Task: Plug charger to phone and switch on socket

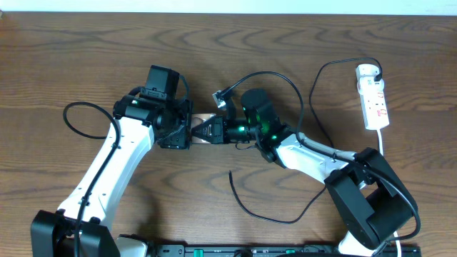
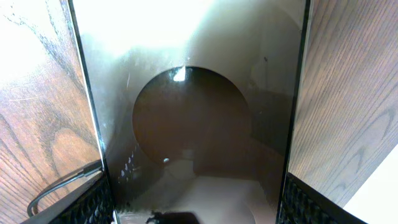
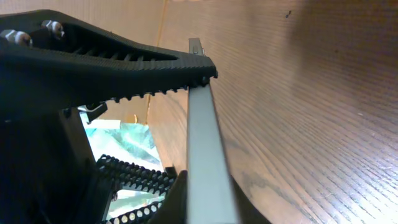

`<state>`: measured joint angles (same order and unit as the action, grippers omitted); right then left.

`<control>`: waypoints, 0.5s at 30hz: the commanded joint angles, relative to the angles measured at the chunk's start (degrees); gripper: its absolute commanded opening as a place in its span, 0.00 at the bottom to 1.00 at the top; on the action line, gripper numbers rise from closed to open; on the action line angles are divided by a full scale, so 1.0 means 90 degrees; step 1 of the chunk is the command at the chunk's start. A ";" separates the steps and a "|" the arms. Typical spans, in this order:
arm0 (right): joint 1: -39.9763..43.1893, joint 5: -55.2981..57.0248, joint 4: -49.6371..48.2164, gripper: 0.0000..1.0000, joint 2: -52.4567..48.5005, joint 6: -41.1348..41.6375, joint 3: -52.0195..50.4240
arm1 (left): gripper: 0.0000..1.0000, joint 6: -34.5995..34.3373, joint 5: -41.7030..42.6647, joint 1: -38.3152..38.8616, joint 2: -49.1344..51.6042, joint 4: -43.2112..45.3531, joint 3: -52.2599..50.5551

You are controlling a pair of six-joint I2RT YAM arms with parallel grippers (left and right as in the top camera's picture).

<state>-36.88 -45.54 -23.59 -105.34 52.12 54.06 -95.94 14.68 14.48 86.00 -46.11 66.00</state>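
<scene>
The phone (image 1: pixel 205 118) is held above mid-table, mostly hidden by both grippers. My left gripper (image 1: pixel 183 133) holds its left end; in the left wrist view the glossy face (image 2: pixel 193 124) fills the frame, with the fingers (image 2: pixel 93 202) pressed on both long edges. My right gripper (image 1: pixel 211 130) clamps the right end. The right wrist view shows the phone edge-on (image 3: pixel 200 137), with toothed fingers (image 3: pixel 155 65) reaching in from the left. The white socket (image 1: pixel 375 100) lies far right with the charger plug (image 1: pixel 369 70) in it. The thin cable (image 1: pixel 275 218) loops near the front, one end (image 1: pixel 232 173) loose.
A thicker black robot cable (image 1: pixel 275 73) arcs over the right wrist. Another one (image 1: pixel 78 107) loops left of the left arm. The socket's white cord (image 1: pixel 383 143) runs toward the right arm base (image 1: pixel 371 203).
</scene>
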 commanded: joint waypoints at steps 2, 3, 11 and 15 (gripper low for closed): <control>-0.0027 0.0019 -0.0012 0.04 -0.0024 -0.0032 0.0095 | 0.07 0.0107 -0.0027 0.0015 -0.0148 -0.0015 0.0061; -0.0027 0.0022 -0.0015 0.01 -0.0024 -0.0032 0.0095 | 0.07 0.0109 -0.0027 0.0015 -0.0148 -0.0015 0.0061; -0.0027 0.0024 -0.0015 0.01 -0.0024 -0.0032 0.0095 | 0.07 0.0124 -0.0029 0.0015 -0.0148 -0.0017 0.0061; -0.0019 0.0022 -0.0017 0.01 -0.0024 -0.0032 0.0095 | 0.71 0.0138 -0.0027 0.0015 -0.0148 -0.0022 0.0063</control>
<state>-36.88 -45.39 -23.57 -105.34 52.18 54.06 -95.92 14.61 14.46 86.00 -46.09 66.00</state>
